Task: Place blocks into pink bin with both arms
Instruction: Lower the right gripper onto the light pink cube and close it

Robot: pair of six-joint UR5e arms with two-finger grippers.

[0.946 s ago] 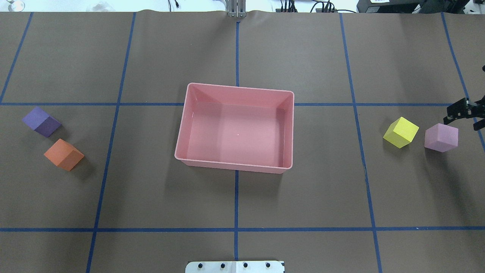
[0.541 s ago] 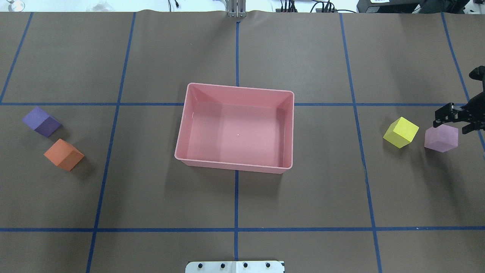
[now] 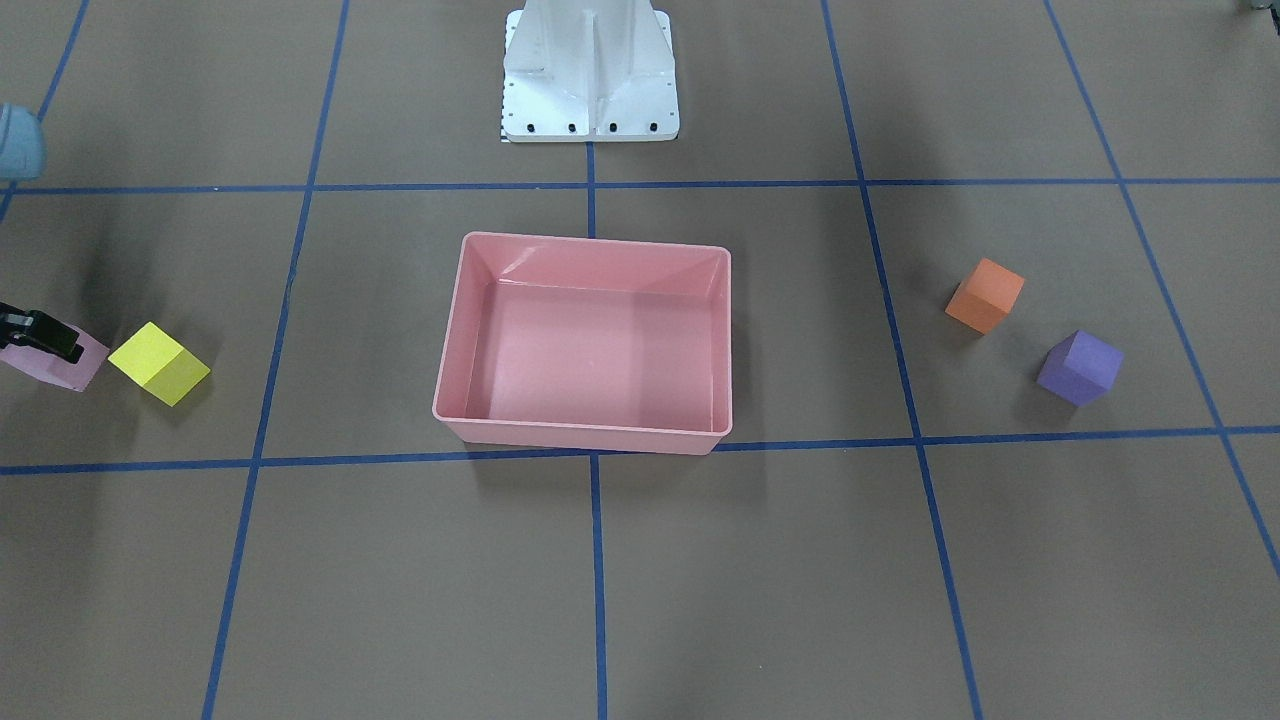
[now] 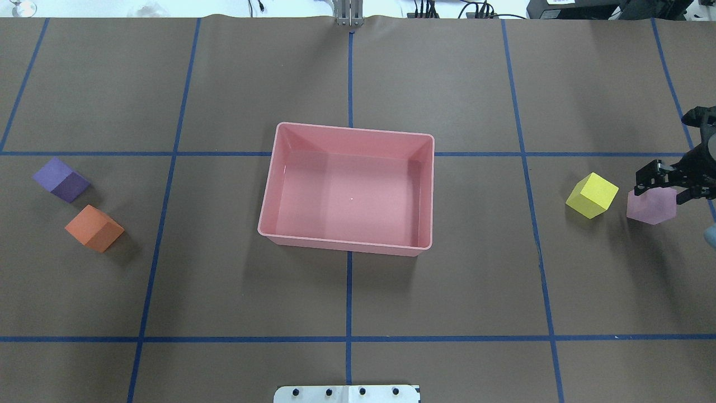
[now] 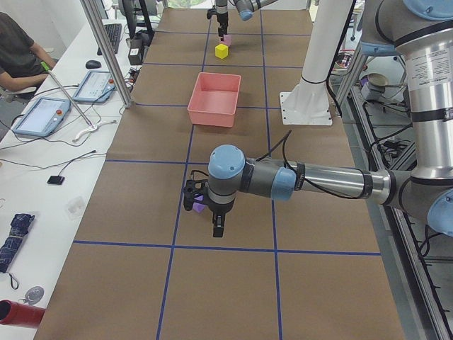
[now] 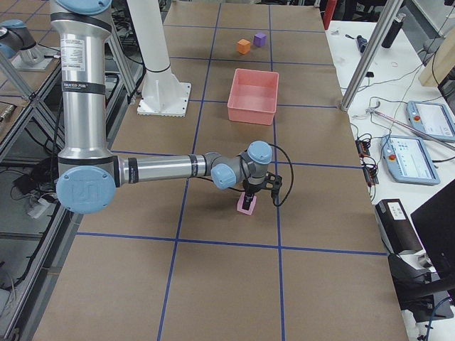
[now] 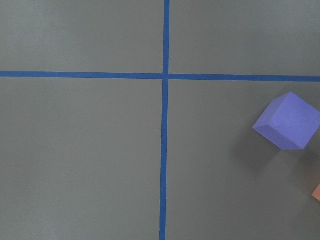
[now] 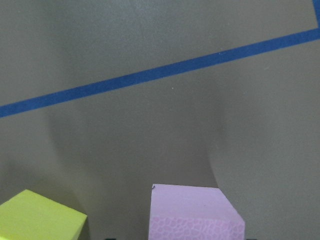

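The pink bin (image 4: 268, 184) stands empty at the table's middle. The light pink block (image 4: 650, 208) and the yellow block (image 4: 592, 195) lie to its right. My right gripper (image 4: 664, 187) hangs open just over the light pink block, which also shows low in the right wrist view (image 8: 192, 212). The purple block (image 4: 60, 179) and the orange block (image 4: 94, 228) lie at the left. My left gripper (image 5: 205, 207) shows only in the exterior left view, low beside the purple block (image 5: 199, 208); it is open.
The white pedestal base (image 3: 590, 70) stands on the robot's side of the bin. Blue tape lines (image 4: 348, 291) divide the brown table cover into squares. An operator (image 5: 18, 53) sits at a side bench with tablets.
My right gripper has come in from the right edge, leftward and down over the light pink block. The blocks and the bin have not moved.
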